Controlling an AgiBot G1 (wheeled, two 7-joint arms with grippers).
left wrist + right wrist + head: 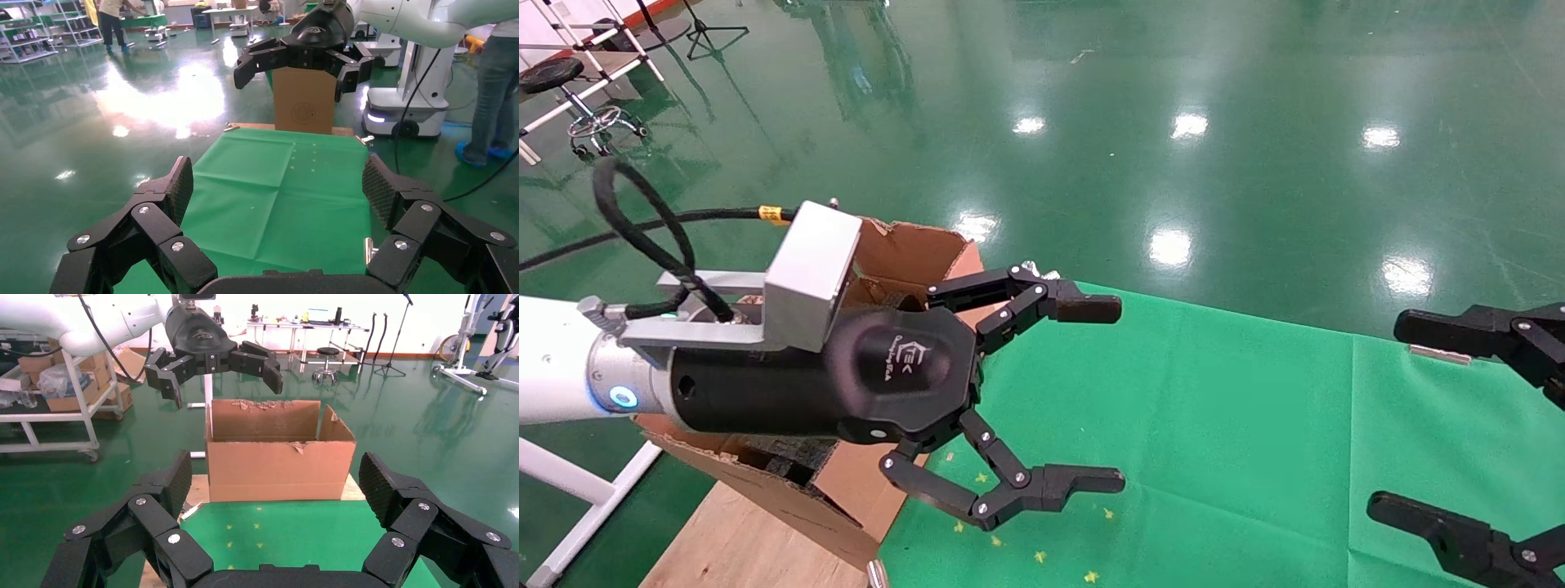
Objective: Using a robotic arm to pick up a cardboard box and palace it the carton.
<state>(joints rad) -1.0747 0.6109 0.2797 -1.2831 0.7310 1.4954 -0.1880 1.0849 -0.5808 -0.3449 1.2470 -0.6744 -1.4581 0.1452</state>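
Hovering above the near edge of the carton (903, 253), the left claw (1091, 392) of the robotic arm (552, 367) has its fingers spread wide with nothing between them. It reaches in from nine o'clock in the head view, fingertips toward three o'clock, over the green cloth (1214, 425) that covers the surface. The carton stands at about ten o'clock on the surface, partly on bare wood (731, 547) beside the cloth, its flaps ragged; the right wrist view shows it upright with the left claw (214, 361) just above its open top. The right claw (1418, 416) sits at the three o'clock edge, also spread and holding nothing. The carton can be seen in the head and right wrist views.
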